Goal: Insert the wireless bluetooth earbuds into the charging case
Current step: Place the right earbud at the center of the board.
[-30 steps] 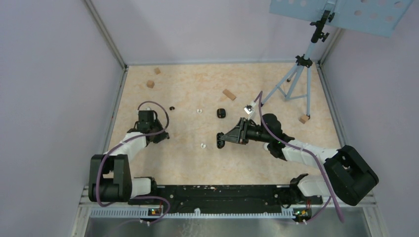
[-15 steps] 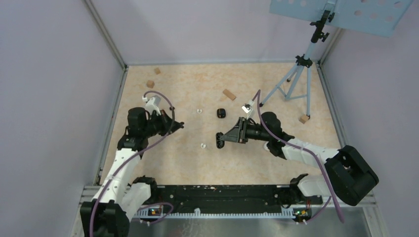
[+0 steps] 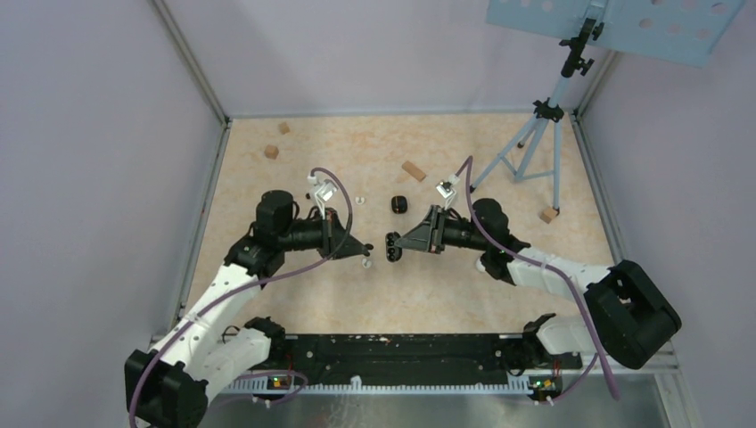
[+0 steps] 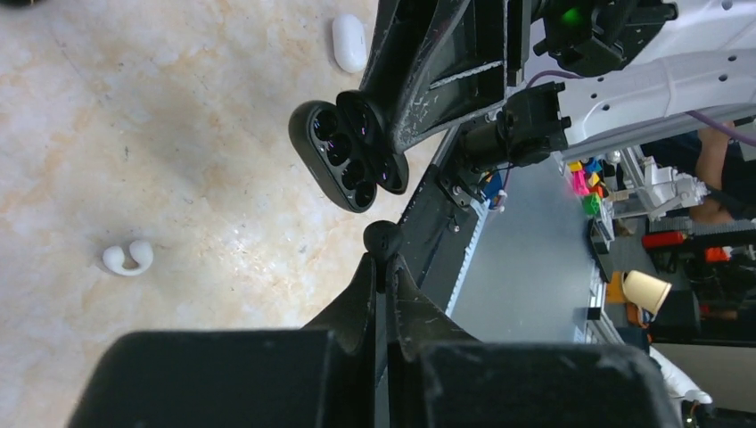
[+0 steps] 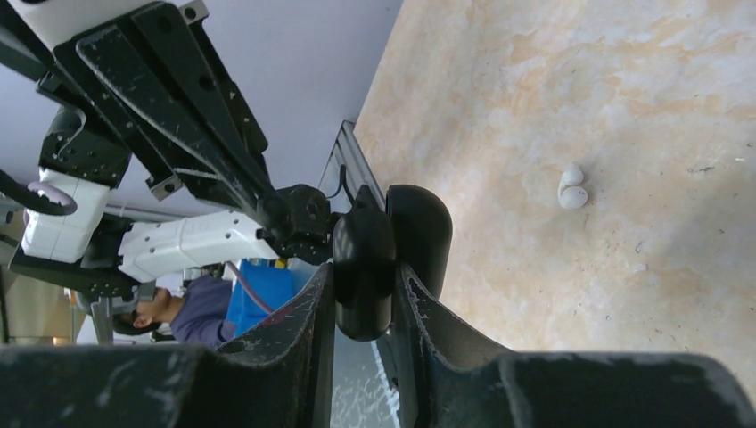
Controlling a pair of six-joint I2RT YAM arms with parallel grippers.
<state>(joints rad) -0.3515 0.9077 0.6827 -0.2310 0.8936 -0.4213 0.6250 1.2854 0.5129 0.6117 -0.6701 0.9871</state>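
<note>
Black plastic faced black plastic just below the middle of the overhead frame. The left gripper point(image 3: 365, 251), which a second earlier had been down by the left wall, had swung across with its fingers pinched together on a tiny black rounded earbud point(image 4: 383, 239). It stopped just short of the open black charging case point(image 4: 348, 156) clamped in the right gripper point(image 3: 398, 245), sockets turned toward it. The pick looked done, I judged, with insertion next. A small white curved earbud point(image 3: 366, 263) lay just beneath them. Farther up sat a second white earbud point(image 3: 359, 201) and a small closed black case.
</note>
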